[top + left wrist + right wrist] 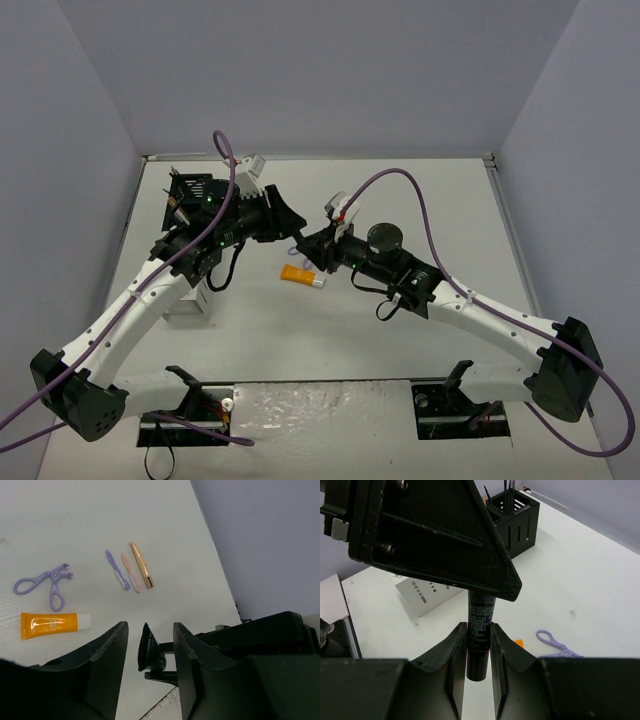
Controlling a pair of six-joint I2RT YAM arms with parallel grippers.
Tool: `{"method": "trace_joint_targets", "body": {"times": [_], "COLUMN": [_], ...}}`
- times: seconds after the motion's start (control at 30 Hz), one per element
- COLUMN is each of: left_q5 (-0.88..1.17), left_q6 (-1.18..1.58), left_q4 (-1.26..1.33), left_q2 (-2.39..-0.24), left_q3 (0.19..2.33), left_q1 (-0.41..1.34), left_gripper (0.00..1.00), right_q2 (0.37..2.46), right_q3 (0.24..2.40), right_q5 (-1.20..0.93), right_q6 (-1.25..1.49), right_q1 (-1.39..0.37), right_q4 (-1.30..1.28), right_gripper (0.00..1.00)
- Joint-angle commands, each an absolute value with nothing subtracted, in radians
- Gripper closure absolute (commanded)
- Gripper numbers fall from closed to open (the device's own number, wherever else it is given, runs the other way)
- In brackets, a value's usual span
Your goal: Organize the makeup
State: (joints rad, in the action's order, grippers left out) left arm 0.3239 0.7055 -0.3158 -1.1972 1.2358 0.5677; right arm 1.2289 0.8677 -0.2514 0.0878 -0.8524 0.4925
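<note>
My right gripper (478,626) is shut on a black printed tube (479,665), held up above the table. Its crimped flat end (148,647) sits between the fingers of my left gripper (150,625), whose jaws stand narrowly apart with a gap showing on one side. The two grippers meet at mid-table (305,238). Below them on the table lie an orange tube with a white cap (52,624) and a purple looped tool (47,581). Further off lie a purple stick (117,569), a pink stick (131,572) and a rose-gold pen (142,565).
A black compartment rack (517,517) holding thin brushes stands at the far left (192,193). A white slotted box (422,592) sits next to the left arm (190,300). Purple cables arch over both arms.
</note>
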Motion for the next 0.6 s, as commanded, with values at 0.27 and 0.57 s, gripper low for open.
{"method": "trace_joint_targets", "body": {"times": [0.27,0.57], "left_q5": [0.27,0.021], "left_q6": [0.689,0.538], "left_q4": [-0.277,-0.422], "left_q2": [-1.164,-1.146], "left_q3": [1.276,1.308], "left_q1": [0.577,0.544], "left_gripper": [1.0,1.0], "right_q2": [1.235,1.216], "right_q3": [0.91,0.917], "right_q5": [-0.207,-0.118], "right_q6": [0.091,0.071], "right_q1": [-0.861,-0.855], "right_q4": [0.611,0.498], "right_gripper": [0.79,0.1]}}
